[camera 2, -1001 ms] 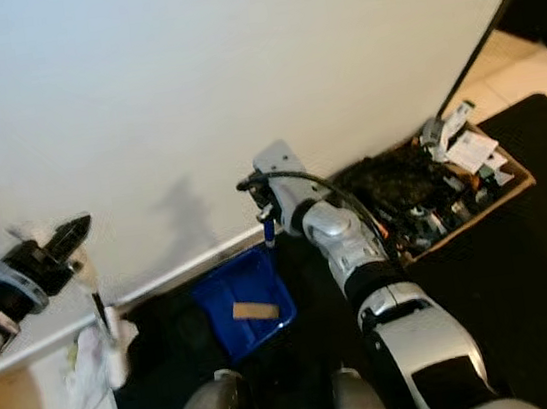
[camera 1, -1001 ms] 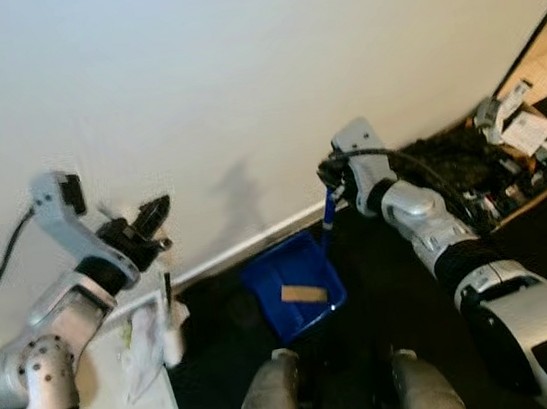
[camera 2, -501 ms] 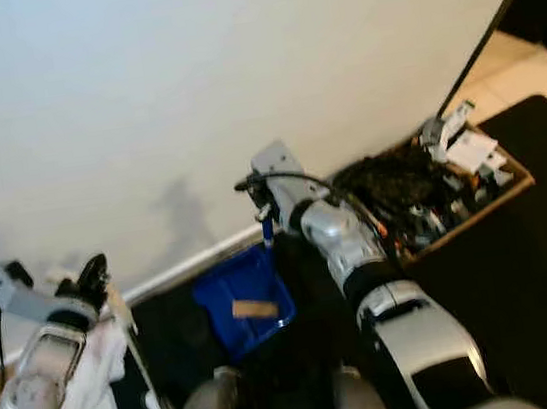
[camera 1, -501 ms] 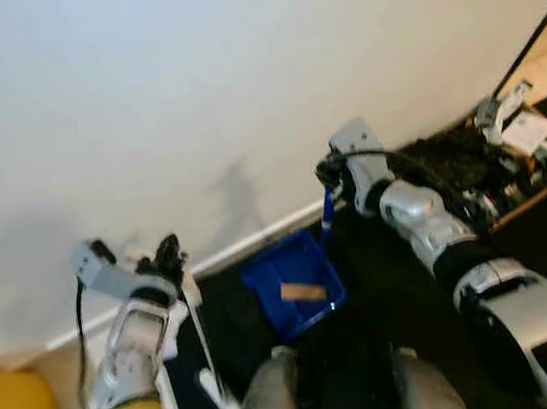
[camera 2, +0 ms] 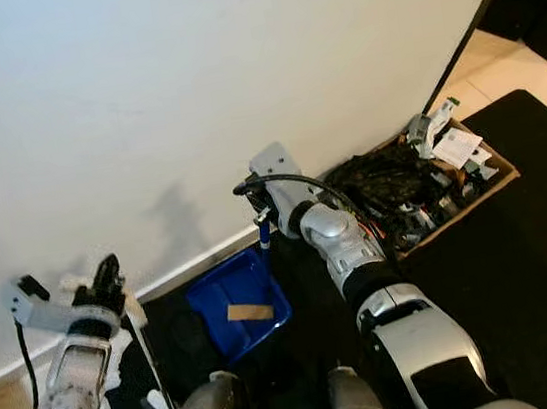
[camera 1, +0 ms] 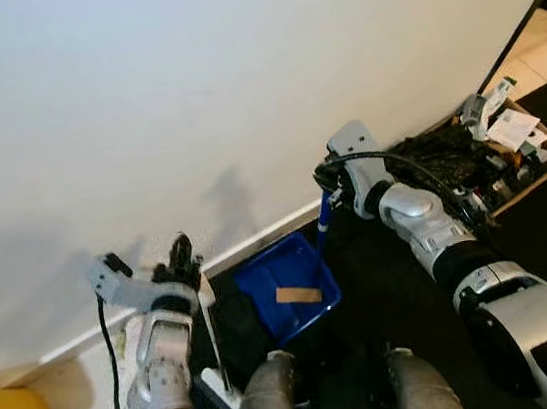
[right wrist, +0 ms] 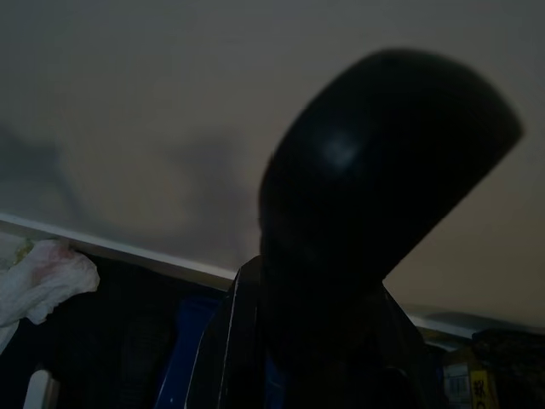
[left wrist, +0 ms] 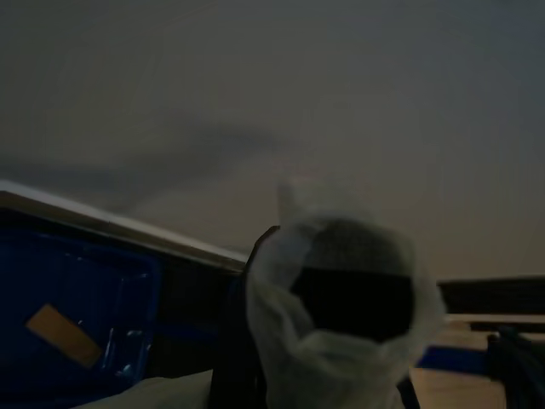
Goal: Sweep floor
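Your two head cameras look steeply down from above at the white wall [camera 1: 237, 78], the floor and the blue dustpan [camera 1: 287, 288], both covering the same stretch. Each wrist camera sits low, very close behind its own pincer, facing the wall base; both catch the dustpan's blue.

Dustpan [camera 1: 287, 288]: glossy blue plastic. Scrap [camera 1: 296, 294] in it: matt brown cardboard. Floor mat [camera 2: 519, 233]: matt black. Wall [camera 1: 187, 85]: smooth matt white paint. Arms: brushed silver metal.
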Robot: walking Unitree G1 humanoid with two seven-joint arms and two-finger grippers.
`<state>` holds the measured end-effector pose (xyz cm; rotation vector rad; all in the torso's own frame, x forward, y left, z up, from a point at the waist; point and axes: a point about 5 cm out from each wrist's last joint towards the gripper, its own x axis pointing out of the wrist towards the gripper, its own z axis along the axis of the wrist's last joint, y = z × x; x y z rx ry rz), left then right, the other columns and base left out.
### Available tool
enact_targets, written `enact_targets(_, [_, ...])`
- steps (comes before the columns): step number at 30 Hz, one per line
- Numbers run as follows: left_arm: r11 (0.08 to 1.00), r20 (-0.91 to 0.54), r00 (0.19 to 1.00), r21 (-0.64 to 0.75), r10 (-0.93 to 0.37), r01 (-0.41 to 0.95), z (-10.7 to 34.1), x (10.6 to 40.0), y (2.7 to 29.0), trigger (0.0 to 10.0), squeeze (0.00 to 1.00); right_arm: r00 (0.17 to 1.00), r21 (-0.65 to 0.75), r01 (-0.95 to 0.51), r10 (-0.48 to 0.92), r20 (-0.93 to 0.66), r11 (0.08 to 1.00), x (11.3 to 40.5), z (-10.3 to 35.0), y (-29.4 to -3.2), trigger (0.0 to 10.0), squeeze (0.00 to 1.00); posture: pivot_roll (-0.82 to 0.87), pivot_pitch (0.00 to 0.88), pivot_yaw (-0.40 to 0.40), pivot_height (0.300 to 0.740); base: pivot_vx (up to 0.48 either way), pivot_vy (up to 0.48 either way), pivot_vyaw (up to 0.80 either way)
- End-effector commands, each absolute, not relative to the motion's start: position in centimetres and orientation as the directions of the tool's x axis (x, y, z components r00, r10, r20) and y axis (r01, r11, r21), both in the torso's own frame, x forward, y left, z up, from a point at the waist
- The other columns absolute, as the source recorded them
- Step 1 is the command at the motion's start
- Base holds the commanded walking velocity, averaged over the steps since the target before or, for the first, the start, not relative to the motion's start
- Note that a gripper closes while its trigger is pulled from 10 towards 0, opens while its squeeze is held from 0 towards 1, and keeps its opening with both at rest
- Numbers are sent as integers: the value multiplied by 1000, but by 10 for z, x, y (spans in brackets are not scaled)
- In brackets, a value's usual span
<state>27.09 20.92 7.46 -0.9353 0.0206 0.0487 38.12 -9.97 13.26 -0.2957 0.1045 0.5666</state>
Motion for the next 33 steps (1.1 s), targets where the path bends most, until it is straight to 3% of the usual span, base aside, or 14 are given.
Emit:
enact_targets(1, [664, -112, 993, -740, 35, -107, 61, 258, 216, 10000, 0, 822, -223, -549, 472, -318, 806, 369, 98, -112, 10000, 0, 129, 352, 8, 740, 0, 0, 0])
enact_targets(2, [664, -112, 993, -740, 35, -107, 61, 258, 216, 10000, 0, 822, -223, -549, 472, -318, 806, 369, 98, -112, 10000, 0, 129, 352, 8, 740, 0, 0, 0])
enact_targets(5, [888, 107, 992, -448, -61, 103, 117, 278, 215, 10000, 0, 820, -226, -554, 477, -318, 801, 369, 99, -110, 10000, 0, 159, 333, -4, 740, 0, 0, 0])
enact_targets(6, [888, 107, 992, -448, -61, 103, 117, 278, 215, 10000, 0, 820, -226, -554, 477, -318, 801, 369, 99, -110, 10000, 0, 159, 333, -4, 740, 0, 0, 0])
enact_targets(9, [957, 192, 953, -126, -236, 263, 159, 289, 211, 10000, 0, 823, -219, -551, 479, -306, 805, 371, 102, -107, 10000, 0, 173, 315, -3, 740, 0, 0, 0])
enact_targets(15, [953, 228, 927, 113, -299, 280, 190, 291, 218, 10000, 0, 834, -201, -536, 479, -274, 820, 372, 105, -107, 10000, 0, 184, 284, -2, 740, 0, 0, 0])
enact_targets(21, [967, 187, 952, 125, -243, 222, 198, 295, 211, 10000, 0, 841, -181, -527, 477, -256, 831, 370, 104, -109, 10000, 0, 201, 248, -7, 740, 0, 0, 0])
enact_targets(26, [954, 110, 974, 250, -199, 166, 200, 303, 201, 10000, 0, 850, -156, -510, 467, -242, 846, 367, 100, -111, 10000, 0, 209, 219, -8, 740, 0, 0, 0])
enact_targets(29, [984, 82, 988, 136, -130, 118, 201, 307, 200, 10000, 0, 861, -137, -491, 455, -227, 860, 366, 99, -113, 10000, 0, 209, 190, -1, 740, 0, 0, 0])
enact_targets(31, [1000, 28, 1000, -20, -8, 9, 196, 311, 207, 10000, 0, 870, -121, -475, 445, -211, 871, 365, 98, -114, 10000, 0, 205, 177, 1, 740, 0, 0, 0])
enact_targets(33, [997, -1, 1000, -82, 0, 0, 192, 313, 211, 10000, 0, 874, -115, -468, 440, -206, 876, 364, 97, -115, 10000, 0, 200, 154, 7, 740, 0, 0, 0])
